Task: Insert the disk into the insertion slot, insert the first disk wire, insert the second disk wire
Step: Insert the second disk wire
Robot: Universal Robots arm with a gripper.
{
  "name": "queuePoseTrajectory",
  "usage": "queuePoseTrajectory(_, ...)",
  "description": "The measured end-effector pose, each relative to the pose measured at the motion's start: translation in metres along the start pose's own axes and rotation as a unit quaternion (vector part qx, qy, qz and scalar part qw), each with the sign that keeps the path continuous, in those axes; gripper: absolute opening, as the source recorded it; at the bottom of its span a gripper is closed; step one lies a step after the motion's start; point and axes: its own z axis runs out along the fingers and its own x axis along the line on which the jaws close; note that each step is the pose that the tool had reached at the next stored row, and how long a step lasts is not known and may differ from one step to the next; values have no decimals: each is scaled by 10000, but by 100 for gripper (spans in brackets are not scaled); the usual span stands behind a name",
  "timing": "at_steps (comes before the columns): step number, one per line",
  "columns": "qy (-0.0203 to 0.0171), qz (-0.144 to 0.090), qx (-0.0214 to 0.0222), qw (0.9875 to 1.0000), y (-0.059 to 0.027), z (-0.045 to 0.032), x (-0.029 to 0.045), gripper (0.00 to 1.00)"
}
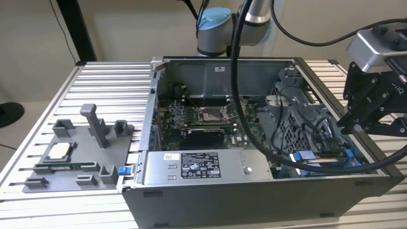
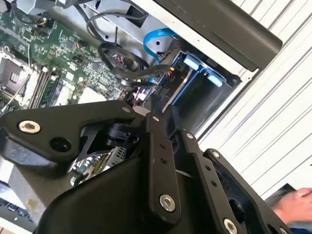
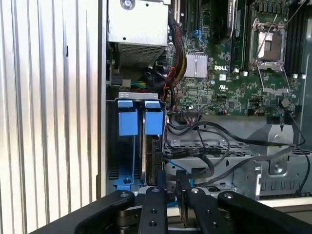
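The disk, grey in its blue carrier, lies in the insertion slot at the front corner of the open computer case, on the exterior view's right. In the first wrist view the carrier's blue tabs sit inside the slot's grey metal frame. My black gripper hovers just above that corner of the case. Its fingers stand almost together, and a thin blue wire runs into the narrow gap between them. The gripper looks shut on that wire's end.
A grey labelled power-supply box lies along the case front. Black cables loop over the drive cage beside the motherboard. A grey fixture tray rests on the slatted table. A person's hand shows at one picture corner.
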Motion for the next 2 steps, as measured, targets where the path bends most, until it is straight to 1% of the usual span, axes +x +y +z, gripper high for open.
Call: queuePoseTrajectory(2,0,0,0,10000,0,-2,0,100)
